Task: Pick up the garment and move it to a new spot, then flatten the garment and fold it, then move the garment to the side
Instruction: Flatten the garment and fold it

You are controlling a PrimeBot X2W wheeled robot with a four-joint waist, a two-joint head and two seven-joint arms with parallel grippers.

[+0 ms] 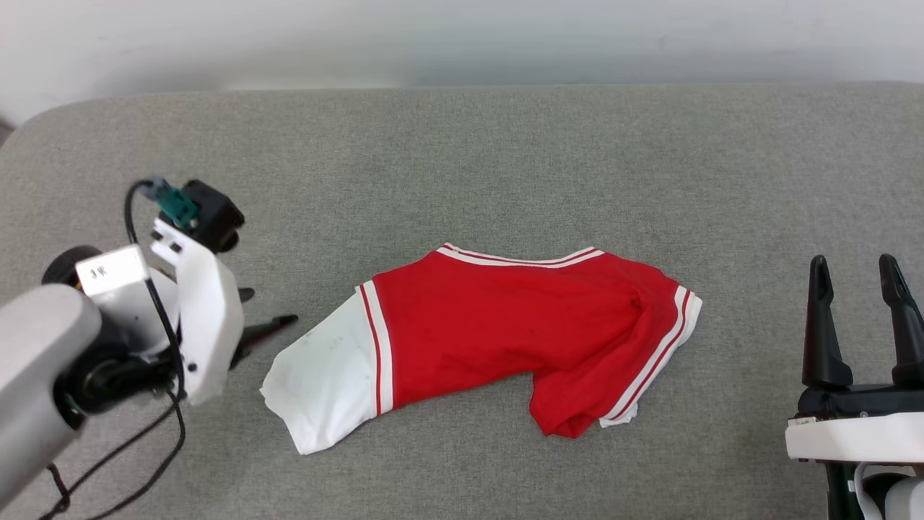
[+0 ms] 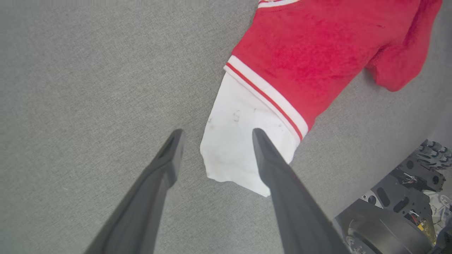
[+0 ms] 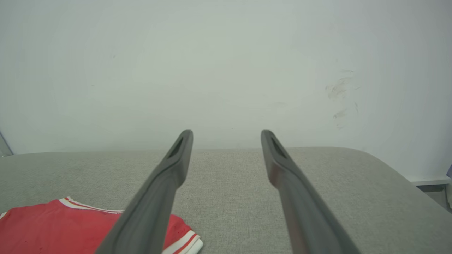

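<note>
Our left hand (image 2: 216,132) hangs with its fingers spread and nothing between them, tipped down at the white sleeve (image 2: 236,148). In the wrist view one finger lies over the sleeve's edge and the other over bare grey desk (image 1: 462,159). Neither tip touches the cloth. Our right hand (image 1: 853,261) is parted and empty too, resting well apart at the desk's right side, its fingers pointing away from us.

The garment (image 1: 505,325) lies near the middle of the desk, bunched rather than flat — the red body is doubled over on its right, with the striped trim curling under.

We judge this the very first step: closing in for the pick-up, nothing yet lifted or moved. Next we need to lower onto the sleeve, pinch a good fold of cloth, and probably bring the right hand in.
</note>
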